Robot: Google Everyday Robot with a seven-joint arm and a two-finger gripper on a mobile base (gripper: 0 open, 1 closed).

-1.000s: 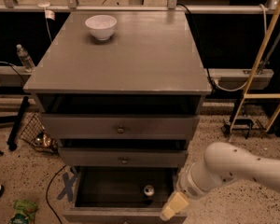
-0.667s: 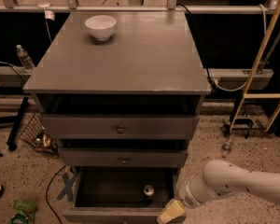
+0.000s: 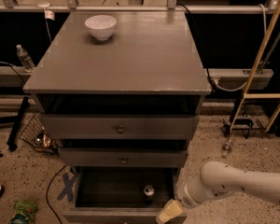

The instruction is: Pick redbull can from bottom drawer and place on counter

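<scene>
The redbull can [image 3: 149, 190] stands upright in the open bottom drawer [image 3: 98, 190], toward its right front; only its shiny round top shows well against the dark interior. My gripper [image 3: 169, 212] is at the bottom edge of the view, at the drawer's front right corner, right of and slightly nearer than the can. Only a pale yellowish finger [image 3: 167, 213] shows below the white arm [image 3: 238, 182]. The counter [image 3: 126, 55] is the grey-brown cabinet top above.
A white bowl [image 3: 101, 26] sits at the counter's back left. Two knobbed drawers [image 3: 120, 129] stand slightly open above the bottom one. A wire basket [image 3: 37, 136] and cables lie on the floor to the left; a yellow frame [image 3: 261, 78] stands to the right.
The arm has dropped lower; the gripper has sunk toward the drawer's front right corner. The can has not moved.
</scene>
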